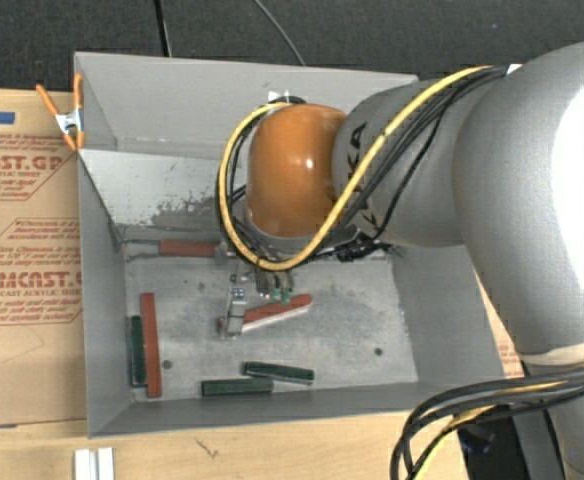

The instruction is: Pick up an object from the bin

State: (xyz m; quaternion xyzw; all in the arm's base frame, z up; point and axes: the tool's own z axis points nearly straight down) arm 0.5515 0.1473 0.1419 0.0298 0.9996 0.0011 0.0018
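**Tool at the left end of a red stick, mid-bin**

The tool (236, 316) stands low over the bin's (162, 98) floor, near its middle. A red stick (282, 312) lies flat there, slightly tilted, its right end a little further back. Its left end meets the tool's tip and the rest runs off to the right. Whether the tool is released, clenched or grasping the stick cannot be told, since the wrist hides the contact.

The arm (492, 158) comes in from the right as a thick grey cylinder and bends down into the bin. An orange cover (290, 168), smooth and rounded, caps the wrist above the tool. Yellow and black cables (228, 173) loop round the cover.

The bin is grey sheet metal with sloping walls and a scuffed, speckled floor. The other things are thin, flat sticks lying well apart from the tool:

- A back stick (187, 250), red, lies along the foot of the rear wall.
- A left red stick (150, 344) and a left green stick (135, 351) lie side by side.
- Two front sticks, dark green, lie near the front wall (278, 372) (236, 388).
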